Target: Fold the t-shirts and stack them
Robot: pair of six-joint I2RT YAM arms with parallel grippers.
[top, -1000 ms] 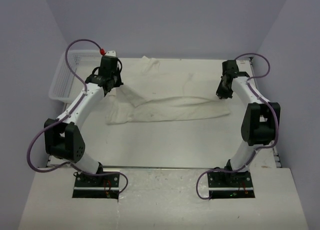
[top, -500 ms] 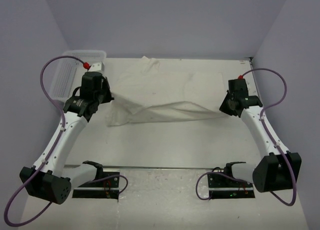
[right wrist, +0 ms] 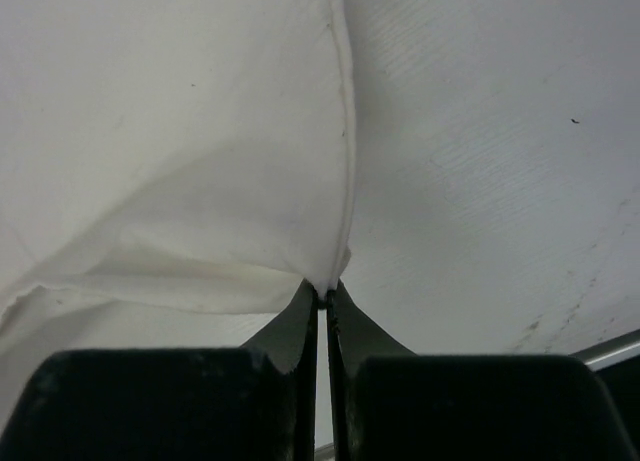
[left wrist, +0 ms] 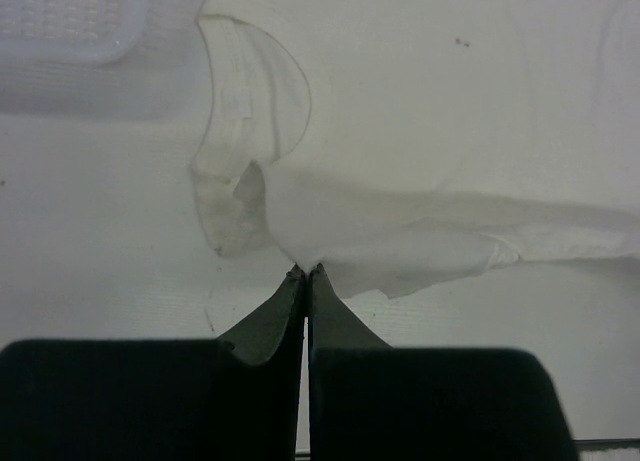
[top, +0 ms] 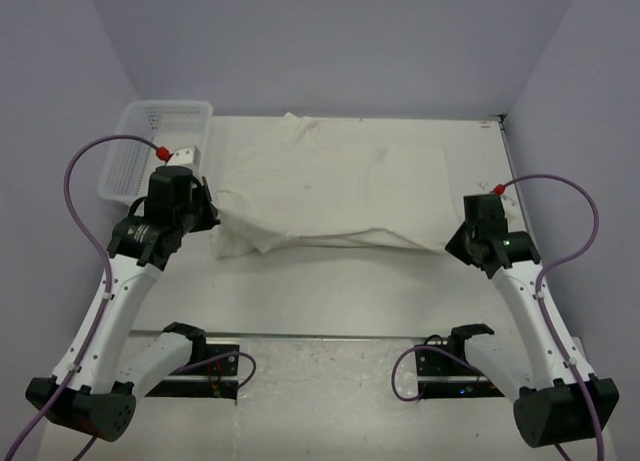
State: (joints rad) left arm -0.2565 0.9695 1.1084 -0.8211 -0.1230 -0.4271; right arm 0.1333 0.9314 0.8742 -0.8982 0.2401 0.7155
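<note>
Top external view is showing one cream t-shirt (top: 330,191) lying across the far middle of the worktop (top: 340,286). The left pincer (top: 210,209) is pinching the cloth at its left end and the right pincer (top: 452,243) is pinching the hem at its right end, both closed tight on fabric. I judge they are holding it stretched so the fold comes straight. A white mesh basket (top: 135,156) is standing at the far left, near the left pincer, and may be crowding it.
</note>
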